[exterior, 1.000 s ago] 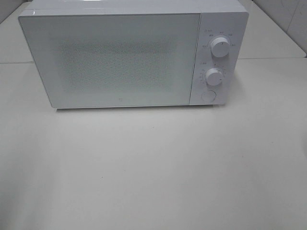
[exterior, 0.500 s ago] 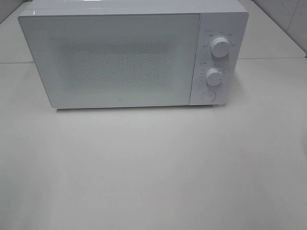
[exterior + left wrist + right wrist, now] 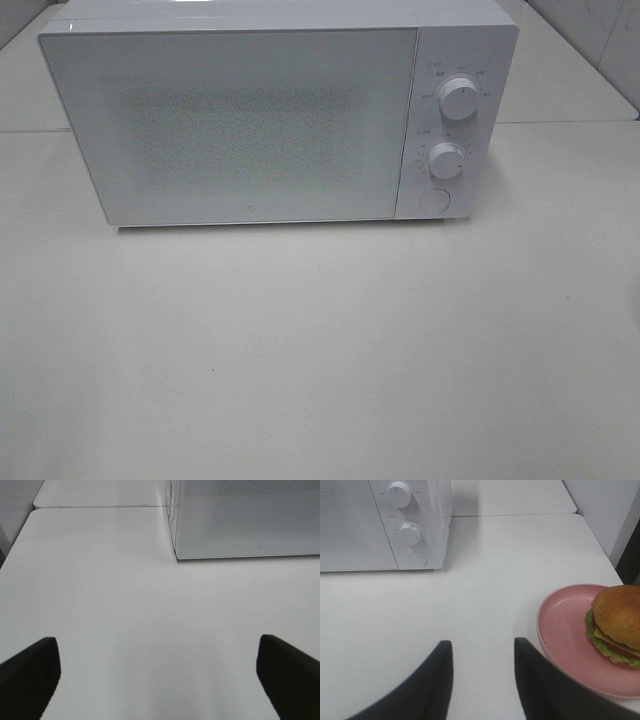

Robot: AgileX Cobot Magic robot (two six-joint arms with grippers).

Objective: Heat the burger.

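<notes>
The burger (image 3: 617, 622), with a brown domed bun, lettuce and cheese, lies on a round pink plate (image 3: 565, 630) on the white table, and only the right wrist view shows it. My right gripper (image 3: 482, 675) hovers over the table beside the plate, open, with nothing between its dark fingers (image 3: 430, 685). The white microwave (image 3: 250, 120) stands at the back with its door closed. My left gripper (image 3: 160, 680) is open wide above bare table, a little before the microwave (image 3: 240, 520) corner. Neither gripper appears in the exterior high view.
Two round knobs (image 3: 457, 98) and a round button (image 3: 433, 199) sit on the microwave's right panel. The plate lies near the table's right edge (image 3: 600, 550). A seam between two tabletops (image 3: 100, 506) runs behind the microwave.
</notes>
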